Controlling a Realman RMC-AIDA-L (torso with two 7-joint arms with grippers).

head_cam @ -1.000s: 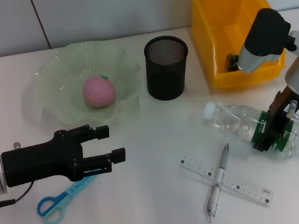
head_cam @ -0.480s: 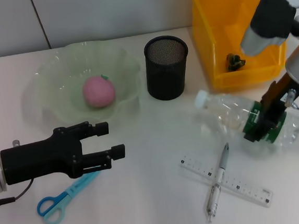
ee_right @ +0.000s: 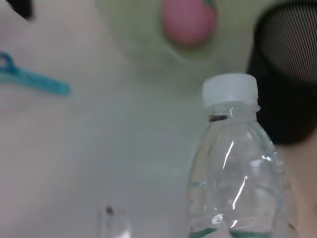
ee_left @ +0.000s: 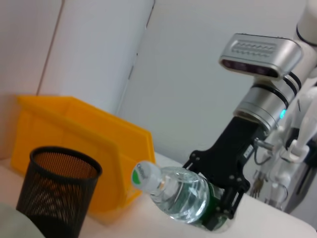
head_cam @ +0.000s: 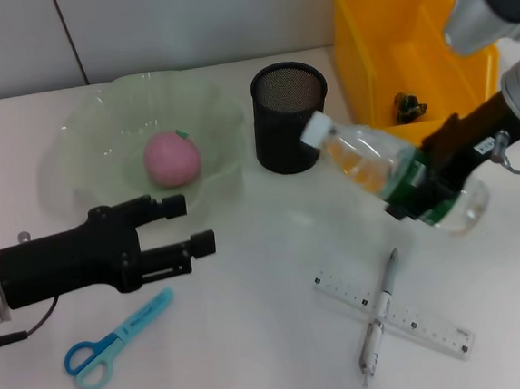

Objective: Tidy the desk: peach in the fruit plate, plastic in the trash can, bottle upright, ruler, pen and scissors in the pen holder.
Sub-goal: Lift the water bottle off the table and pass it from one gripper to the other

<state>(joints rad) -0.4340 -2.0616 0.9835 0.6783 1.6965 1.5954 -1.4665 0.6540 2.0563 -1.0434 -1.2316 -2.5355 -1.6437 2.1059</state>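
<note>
The right claw (head_cam: pixel 428 193) grips the water bottle (head_cam: pixel 376 168) around its green label, holding it tilted with its cap toward the mesh pen holder (head_cam: pixel 290 117) and its base low over the bench (head_cam: pixel 273 339), while the open left claw (head_cam: pixel 194 226) hovers near the blue scissors (head_cam: pixel 113 342).

We count one bottle (head_cam: pixel 381 169), one peach (head_cam: pixel 170 159), one plate (head_cam: pixel 92 145), one cup (head_cam: pixel 290 130), one bin (head_cam: pixel 362 54), one ruler (head_cam: pixel 426 326), one pen (head_cam: pixel 377 319), one pair of scissors (head_cam: pixel 109 342), two grippers: left (head_cam: pixel 190 226), right (head_cam: pixel 421 197).
</note>
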